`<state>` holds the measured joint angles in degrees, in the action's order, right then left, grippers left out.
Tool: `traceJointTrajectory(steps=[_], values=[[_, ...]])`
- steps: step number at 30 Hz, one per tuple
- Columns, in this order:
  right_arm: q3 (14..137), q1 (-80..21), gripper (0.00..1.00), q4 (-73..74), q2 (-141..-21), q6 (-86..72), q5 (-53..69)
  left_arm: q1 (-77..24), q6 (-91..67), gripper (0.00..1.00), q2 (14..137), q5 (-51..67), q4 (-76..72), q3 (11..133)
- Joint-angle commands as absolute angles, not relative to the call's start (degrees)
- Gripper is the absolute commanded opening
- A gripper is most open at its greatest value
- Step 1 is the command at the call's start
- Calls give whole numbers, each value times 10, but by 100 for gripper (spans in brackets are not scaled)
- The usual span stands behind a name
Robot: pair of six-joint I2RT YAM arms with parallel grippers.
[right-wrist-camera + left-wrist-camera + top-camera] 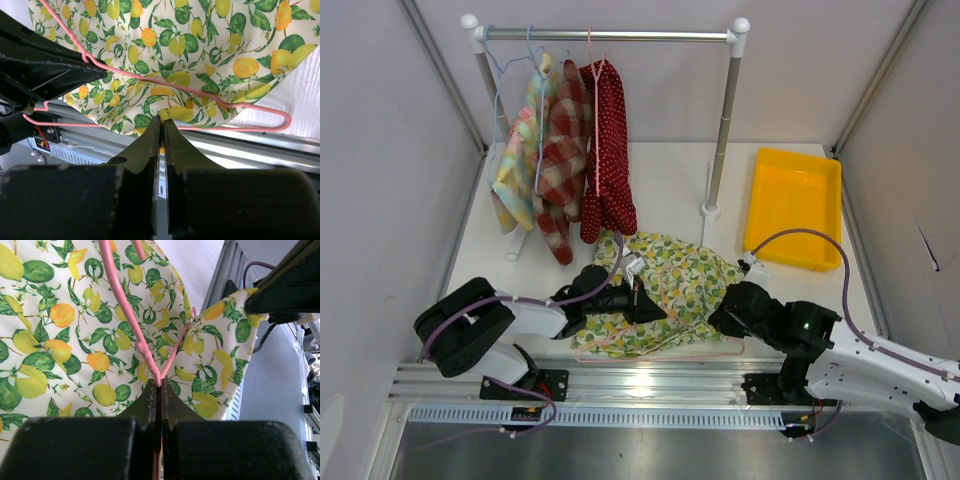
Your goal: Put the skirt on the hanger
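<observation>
Two grippers are engaged, both narrowed right down.

Left gripper [158, 385]: jaws pressed together on the pink hanger [250, 129], at the neck where its shoulder wires meet.

Right gripper [162, 121]: jaws all but touching. As far as the wrist view shows, a fold of the skirt [685, 285] at its near hem is nipped between the tips.

Location: the lemon-print skirt lies spread on the table [670, 190] in front of the arms, between the two grippers. One shoulder wire crosses over the print, and the bottom bar is partly hidden under the hem.

Governing relation: the hanger's long axis runs left to right, roughly parallel to the near table edge. It opens away from the left gripper toward that edge. The pinched hem sits just beside the bottom bar, so the right arm is nearer the cloth and the left nearer the neck.

Judgement: the next move likely depends on the right gripper carrying that hem across the bar while the left holds the frame steady.
</observation>
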<state>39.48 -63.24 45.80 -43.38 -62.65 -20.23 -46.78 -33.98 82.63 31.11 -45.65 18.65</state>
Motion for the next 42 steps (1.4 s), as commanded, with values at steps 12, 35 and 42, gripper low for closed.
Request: traceJointTrajectory(steps=[12,35,42], values=[[484,-459,0,461,-435,-513,-138,-453,-331,0,846,210,-501,193],[527,-278,0,543,-399,-431,-38,-412,-339,0,935,193,-655,170],[460,-293,0,562,-349,-461,-25,-403,-307,0,897,158,-587,221]])
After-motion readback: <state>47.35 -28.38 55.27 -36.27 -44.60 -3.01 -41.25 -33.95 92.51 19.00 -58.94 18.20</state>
